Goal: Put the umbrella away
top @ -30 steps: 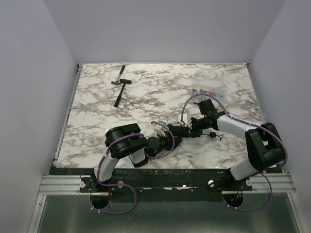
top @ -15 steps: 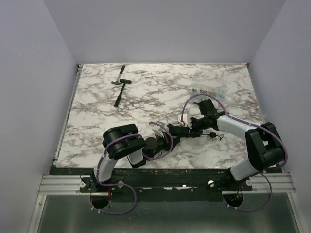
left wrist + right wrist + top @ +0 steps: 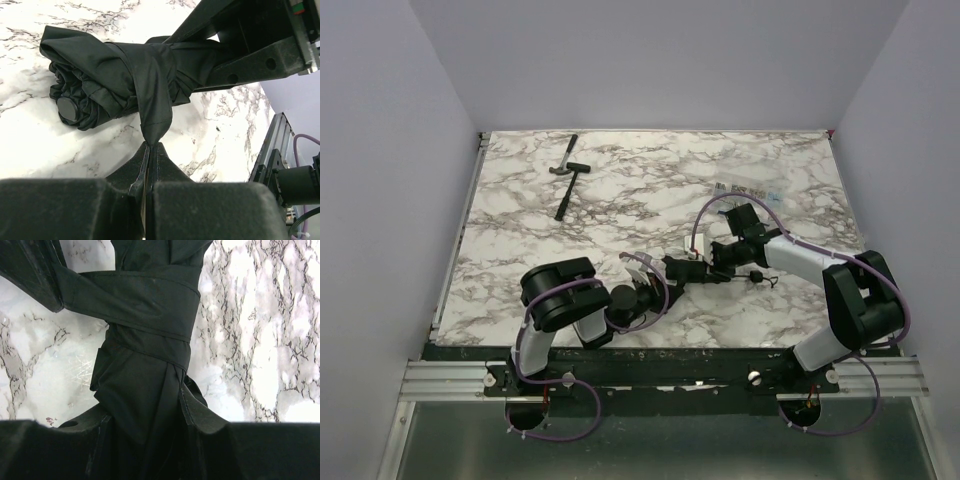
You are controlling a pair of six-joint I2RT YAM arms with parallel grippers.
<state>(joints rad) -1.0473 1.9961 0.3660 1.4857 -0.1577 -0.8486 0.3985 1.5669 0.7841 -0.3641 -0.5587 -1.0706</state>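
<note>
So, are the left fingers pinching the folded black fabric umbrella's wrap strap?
Yes, the left fingers are shut on the strap around the umbrella.

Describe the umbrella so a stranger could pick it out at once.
On the marble table, look near the front edge, between the left gripper and right gripper. The umbrella is the folded black bundle there, a strap wound round it. Unlike the hammer at the back left, it is soft cloth.

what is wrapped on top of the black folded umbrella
A black fabric strap wraps over the black folded fabric umbrella, its end pinched in the shut left claw. The shaft and ribs beneath are covered; no strap fastener shows.
</note>
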